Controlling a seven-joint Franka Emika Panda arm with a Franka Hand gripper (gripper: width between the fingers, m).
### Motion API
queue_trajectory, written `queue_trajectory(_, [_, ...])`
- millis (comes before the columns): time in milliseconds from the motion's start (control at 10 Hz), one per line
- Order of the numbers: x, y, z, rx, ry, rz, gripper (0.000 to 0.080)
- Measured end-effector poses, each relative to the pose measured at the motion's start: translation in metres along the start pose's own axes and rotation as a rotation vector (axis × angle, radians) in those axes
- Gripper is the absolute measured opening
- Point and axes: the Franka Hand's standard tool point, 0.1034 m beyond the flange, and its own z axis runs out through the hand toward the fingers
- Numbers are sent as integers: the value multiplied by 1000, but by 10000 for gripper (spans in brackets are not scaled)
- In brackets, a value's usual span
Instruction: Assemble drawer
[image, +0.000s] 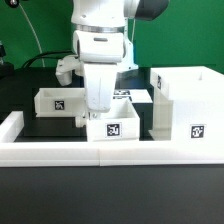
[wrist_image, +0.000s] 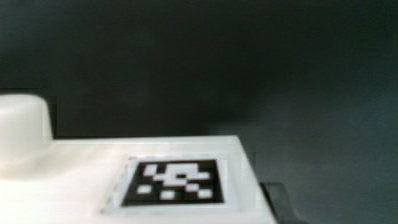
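Observation:
The drawer lies in three white parts. The large hollow box casing stands at the exterior view's right. One small tray sits at the left. The other small tray sits in the middle by the front rail. My gripper is down at that middle tray's left end, touching or nearly touching it. In the wrist view the tray's white face with its square marker and a round white knob fills the near field. One dark fingertip shows just beside the tray's edge; the other is hidden.
A low white border rail runs along the front and up the left side. The marker board lies behind the middle tray, partly hidden by the arm. The table is black.

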Motion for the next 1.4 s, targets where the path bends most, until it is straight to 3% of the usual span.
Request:
queue_trajectory(600, [4,1,7,-20,3,-1,42])
queue_trajectory(1100, [25,13,7,-28,13,-8,42])
queue_trajectory(1400, [24,13,8,-27,14,-1,42])
